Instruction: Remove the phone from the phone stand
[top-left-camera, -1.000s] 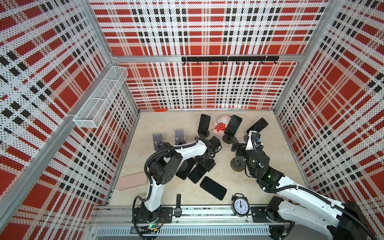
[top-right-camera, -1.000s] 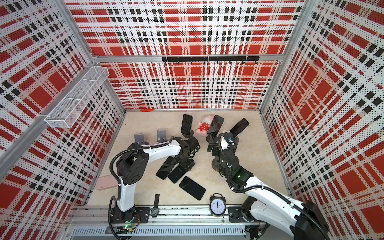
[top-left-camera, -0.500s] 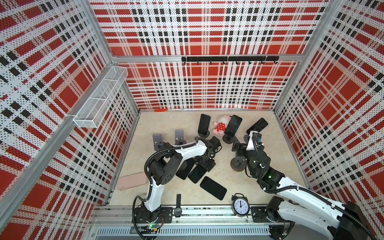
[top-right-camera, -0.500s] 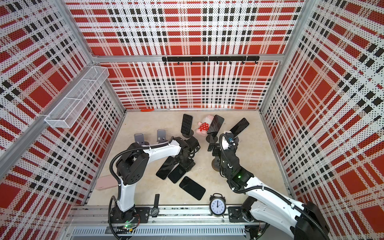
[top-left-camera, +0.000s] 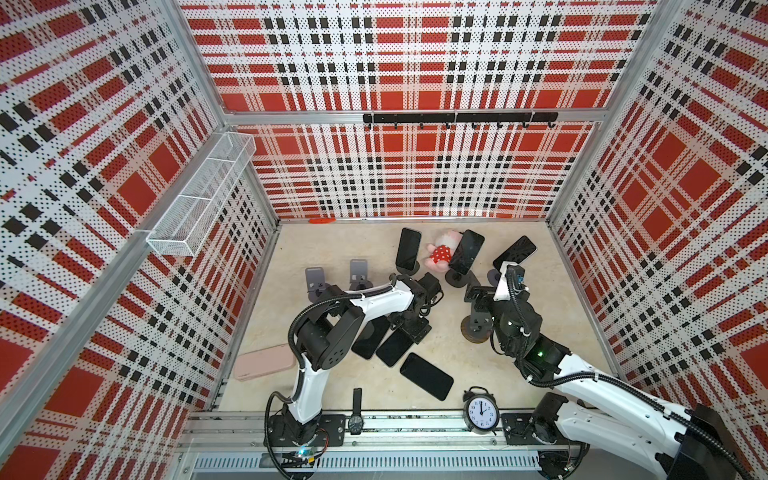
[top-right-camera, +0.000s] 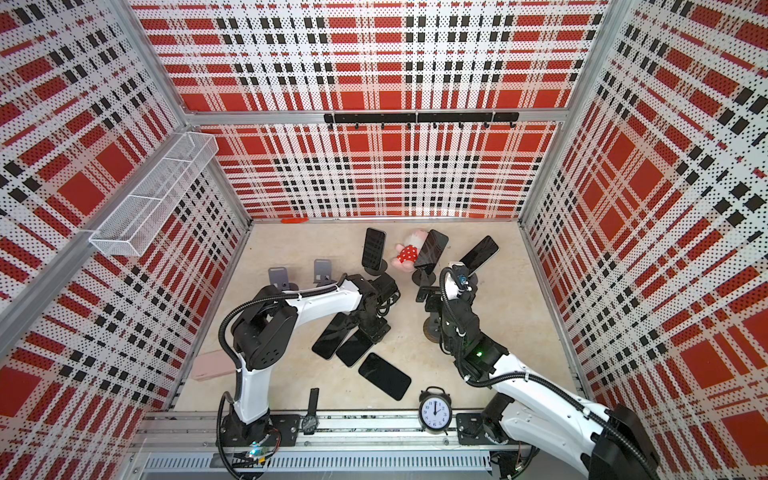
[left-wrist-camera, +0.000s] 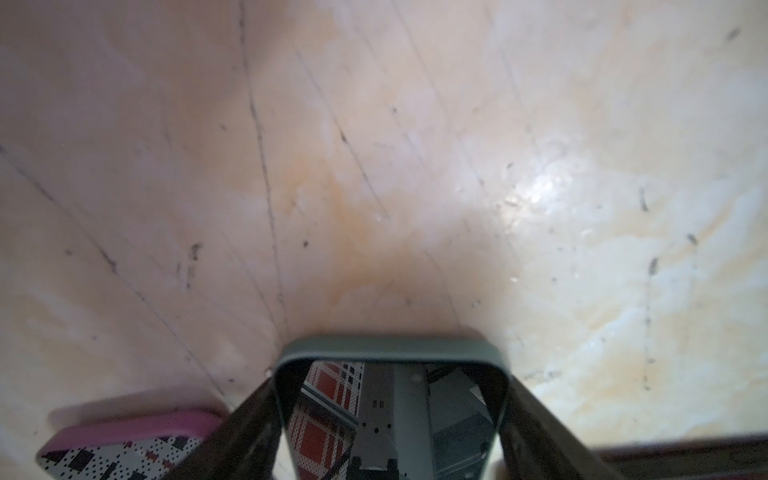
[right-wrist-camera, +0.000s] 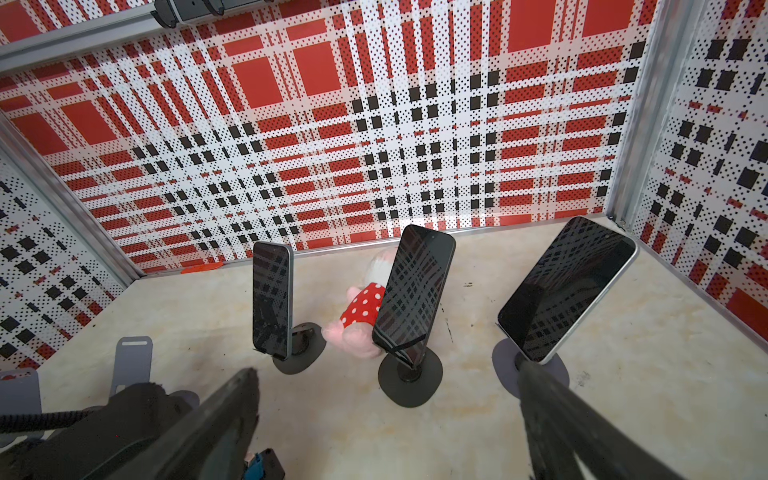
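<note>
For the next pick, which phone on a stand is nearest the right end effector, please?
The rightmost phone, the only one on a pale grey stand; the middle phone and left phone sit farther off.

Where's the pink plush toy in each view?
In a top view: pink plush toy in red spotted dress, back centre.
In a top view: toy, back centre.
Left wrist: absent.
Right wrist: toy, middle.
Landmark: dark phone on round black stand beside it.
</note>
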